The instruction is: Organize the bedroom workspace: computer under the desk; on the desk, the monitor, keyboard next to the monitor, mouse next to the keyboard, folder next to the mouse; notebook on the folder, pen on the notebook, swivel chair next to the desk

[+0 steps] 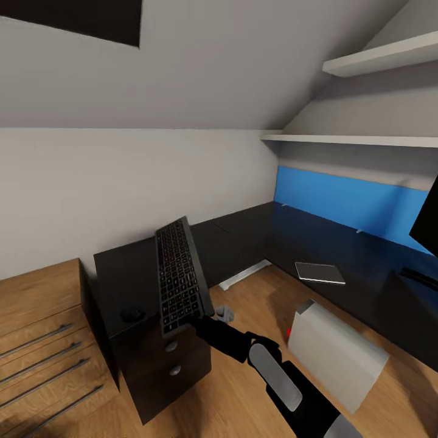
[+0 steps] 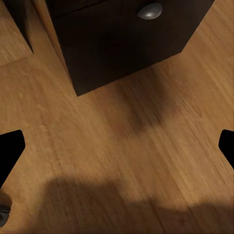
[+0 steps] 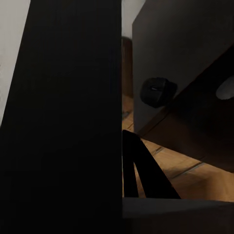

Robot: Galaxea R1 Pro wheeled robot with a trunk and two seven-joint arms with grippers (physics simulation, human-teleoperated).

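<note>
The keyboard [image 1: 179, 277] is held up off the black cabinet [image 1: 131, 274], tilted steeply with its keys facing the head camera and its near short end clamped in the right gripper [image 1: 198, 321], whose dark arm reaches in from the lower right of the head view. Just beside the keyboard's lower end, on the cabinet top, sits the mouse [image 1: 132, 314], small and dark against the dark surface and hard to make out there; the right wrist view shows it more plainly as a rounded black shape [image 3: 157, 91] on the cabinet top, past the edge of the keyboard's back [image 3: 68, 107], a flat black slab that hides most of what lies beyond. One finger [image 3: 141, 168] of the right gripper shows alongside that slab, closed against it. Beyond the keyboard a long black desk [image 1: 340, 255] runs along the blue wall panel [image 1: 353, 204], with a flat grey pad or book [image 1: 320, 272] lying on it; I cannot tell which it is. The monitor [image 1: 427, 222] is cut off at the frame's right edge. Below the desk edge, on the wood floor [image 1: 255, 292], stands the pale grey computer [image 1: 336, 354]. The left wrist view looks down at the floor and the cabinet's lower corner with a round knob [image 2: 149, 10]; the left gripper [image 2: 117, 146] has its fingertips [image 2: 9, 146] wide apart at the frame edges, holding nothing.
</note>
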